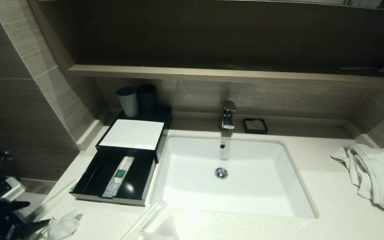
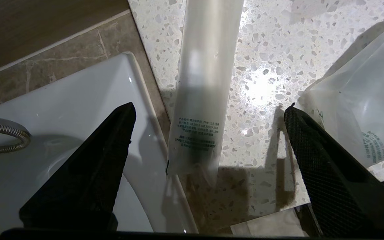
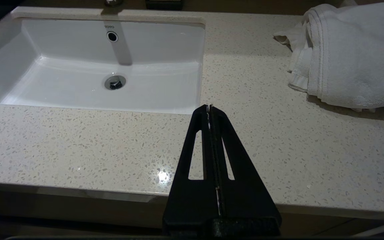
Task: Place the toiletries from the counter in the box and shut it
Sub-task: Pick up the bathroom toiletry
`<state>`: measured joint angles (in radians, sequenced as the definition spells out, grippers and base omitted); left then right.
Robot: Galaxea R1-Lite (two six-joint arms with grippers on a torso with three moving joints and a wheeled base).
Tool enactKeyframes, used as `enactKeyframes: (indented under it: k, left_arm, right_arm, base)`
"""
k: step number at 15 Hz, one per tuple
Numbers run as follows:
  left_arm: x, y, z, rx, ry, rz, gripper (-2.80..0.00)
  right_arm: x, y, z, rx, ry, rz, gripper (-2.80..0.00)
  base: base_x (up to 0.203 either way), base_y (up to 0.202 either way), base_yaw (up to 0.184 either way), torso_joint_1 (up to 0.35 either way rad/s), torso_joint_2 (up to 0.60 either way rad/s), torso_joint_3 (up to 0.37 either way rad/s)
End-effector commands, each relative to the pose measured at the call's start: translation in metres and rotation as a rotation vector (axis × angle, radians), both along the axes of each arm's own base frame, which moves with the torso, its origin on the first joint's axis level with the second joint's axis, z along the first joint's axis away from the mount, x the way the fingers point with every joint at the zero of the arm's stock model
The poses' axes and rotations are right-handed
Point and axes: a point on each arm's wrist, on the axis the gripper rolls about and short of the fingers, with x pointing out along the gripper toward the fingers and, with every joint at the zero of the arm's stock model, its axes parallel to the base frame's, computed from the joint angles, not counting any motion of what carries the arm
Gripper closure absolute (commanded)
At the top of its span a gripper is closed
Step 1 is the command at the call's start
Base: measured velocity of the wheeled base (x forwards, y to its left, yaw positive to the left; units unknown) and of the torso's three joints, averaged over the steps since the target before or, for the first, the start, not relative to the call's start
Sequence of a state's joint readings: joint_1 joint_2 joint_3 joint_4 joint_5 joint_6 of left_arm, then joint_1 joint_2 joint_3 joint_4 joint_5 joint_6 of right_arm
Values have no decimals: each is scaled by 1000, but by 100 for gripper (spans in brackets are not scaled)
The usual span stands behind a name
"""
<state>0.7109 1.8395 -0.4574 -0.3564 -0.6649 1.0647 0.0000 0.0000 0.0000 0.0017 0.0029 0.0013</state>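
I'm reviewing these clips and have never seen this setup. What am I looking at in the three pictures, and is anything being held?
A two-armed robot at a bathroom counter. The wide picture comes from its head; the other two from cameras on each wrist. The black open box left of the sink already contains a small tube. The left pincer is open above a long sachet at the counter's edge, holding nothing; a second packet lies beside it. The right pincer is shut and empty over bare counter, near a white towel.
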Motion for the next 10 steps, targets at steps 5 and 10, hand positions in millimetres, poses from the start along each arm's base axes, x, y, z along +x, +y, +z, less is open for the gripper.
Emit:
enactKeyframes:
  k: [5,10]
  left_arm:
    - [1,1,-3,-4,5,-4,-280]
    - [1,1,-3,-5,6,-4,-280]
  right_arm:
    - [0,0,0,0,0,0,0]
    - [0,0,0,0,0,0,0]
  base:
    - [0,0,0,0,0,0]
    - [0,0,0,0,0,0]
